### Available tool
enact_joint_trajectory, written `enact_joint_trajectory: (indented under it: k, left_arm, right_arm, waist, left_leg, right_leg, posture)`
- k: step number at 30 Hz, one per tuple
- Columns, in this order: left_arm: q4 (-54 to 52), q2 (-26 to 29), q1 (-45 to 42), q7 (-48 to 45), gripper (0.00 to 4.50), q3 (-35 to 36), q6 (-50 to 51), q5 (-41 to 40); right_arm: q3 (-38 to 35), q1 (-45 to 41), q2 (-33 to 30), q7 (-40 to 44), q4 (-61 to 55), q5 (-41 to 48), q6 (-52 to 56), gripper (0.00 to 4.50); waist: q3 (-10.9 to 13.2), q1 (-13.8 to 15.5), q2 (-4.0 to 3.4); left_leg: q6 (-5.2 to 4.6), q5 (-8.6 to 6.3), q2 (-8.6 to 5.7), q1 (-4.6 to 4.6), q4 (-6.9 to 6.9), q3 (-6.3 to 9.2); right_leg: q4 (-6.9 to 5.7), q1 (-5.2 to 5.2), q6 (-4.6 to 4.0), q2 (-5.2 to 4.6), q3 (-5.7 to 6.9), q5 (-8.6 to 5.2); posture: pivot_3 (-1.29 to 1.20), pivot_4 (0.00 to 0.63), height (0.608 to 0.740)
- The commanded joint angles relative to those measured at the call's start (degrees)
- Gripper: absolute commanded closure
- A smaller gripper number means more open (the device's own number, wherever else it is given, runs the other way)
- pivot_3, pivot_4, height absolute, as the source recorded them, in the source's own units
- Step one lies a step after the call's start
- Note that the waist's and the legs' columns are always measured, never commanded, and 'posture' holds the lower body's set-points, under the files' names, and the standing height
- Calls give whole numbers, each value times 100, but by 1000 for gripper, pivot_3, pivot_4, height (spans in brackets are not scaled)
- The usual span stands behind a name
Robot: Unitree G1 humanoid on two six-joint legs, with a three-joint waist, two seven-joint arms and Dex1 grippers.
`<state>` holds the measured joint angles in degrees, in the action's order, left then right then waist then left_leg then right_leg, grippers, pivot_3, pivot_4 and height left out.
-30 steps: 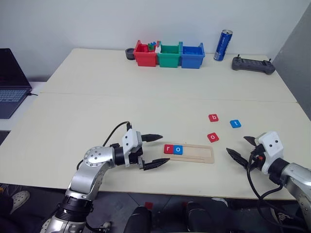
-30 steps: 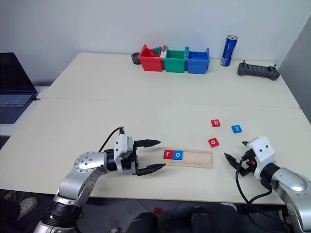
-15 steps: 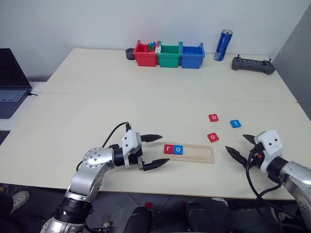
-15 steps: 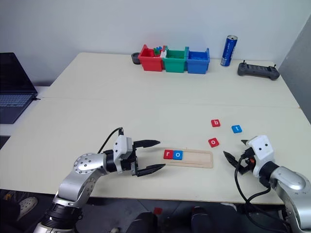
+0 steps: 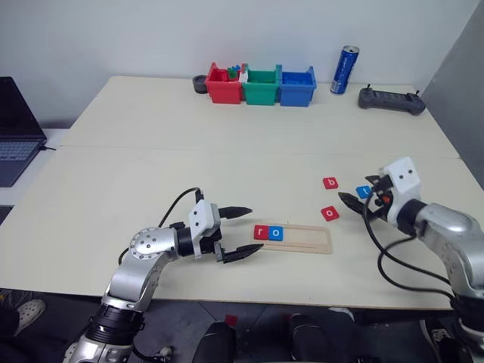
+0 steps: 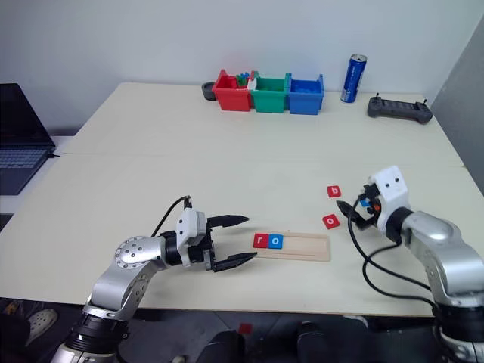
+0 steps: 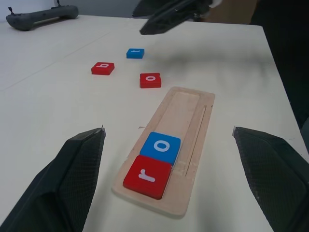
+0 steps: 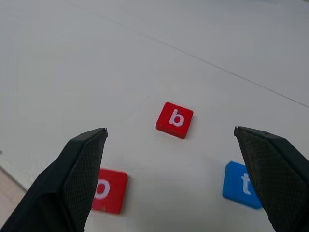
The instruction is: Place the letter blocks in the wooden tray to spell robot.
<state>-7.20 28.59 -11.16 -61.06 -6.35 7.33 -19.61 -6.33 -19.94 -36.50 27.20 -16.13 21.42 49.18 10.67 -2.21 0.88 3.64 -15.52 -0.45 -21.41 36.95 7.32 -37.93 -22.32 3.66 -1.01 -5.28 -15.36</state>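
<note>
The wooden tray (image 5: 295, 238) lies on the desk (image 5: 189, 159) at lower centre of the head view, with a red "r" tile (image 5: 262, 232) and a blue "o" tile (image 5: 277, 233) side by side at its left end; the rest of its groove is bare. To the right of the tray, loose on the desk, sit a red "o" tile (image 5: 330, 213), a red "b" tile (image 5: 331, 183) and a blue "t" tile (image 5: 364, 191). The left end effector (image 5: 239, 232) is released, fingers spread wide, just left of the tray. The right end effector (image 5: 360, 195) is also released, fingers wide apart, above the loose tiles, close to the "t". Three bins (image 5: 262, 85) stand at the desk's far edge.
</note>
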Motion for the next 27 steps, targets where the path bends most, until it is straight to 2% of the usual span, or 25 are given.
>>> enact_joint_trajectory:
  k: [1, 5, 9, 27]
  left_arm:
    - [-127, 27, 5, 70, 17, 65, -84, -23]
    - [-194, 57, 67, 91, 17, 66, -85, -46]
    - [-245, 101, 141, 80, 17, 78, -90, -62]
    - [-495, 73, 327, 410, 17, 193, -55, -168]
  right_arm:
    - [167, -505, 239, -305, 475, -186, 196, 0]
    - [431, -1067, 589, -517, 1209, -454, 134, 0]
    - [543, -1283, 768, -623, 1606, -643, 68, 0]
    - [509, -1577, 1390, -1055, 2601, -1109, -176, 0]
  waist:
    - [0, 3, 0]
    - [0, -4, -1]
    - [0, -13, -1]
    - [0, -89, -2]
  left_leg:
    - [0, 0, -2, -3, 0, -1]
    - [0, 0, -3, -5, 0, -2]
    - [0, 0, -3, -6, -1, -1]
    - [0, 0, -2, -9, 0, -3]
  right_leg:
    - [2, -3, 0, -2, -1, 0]
    - [0, -7, 0, -4, -2, 0]
    - [-1, -9, 0, -3, 0, 0]
    - [-6, -17, -1, -3, -2, 1]
  posture:
    - [0, 150, 740]
    - [0, 150, 740]
    - [0, 150, 740]
    - [0, 150, 740]
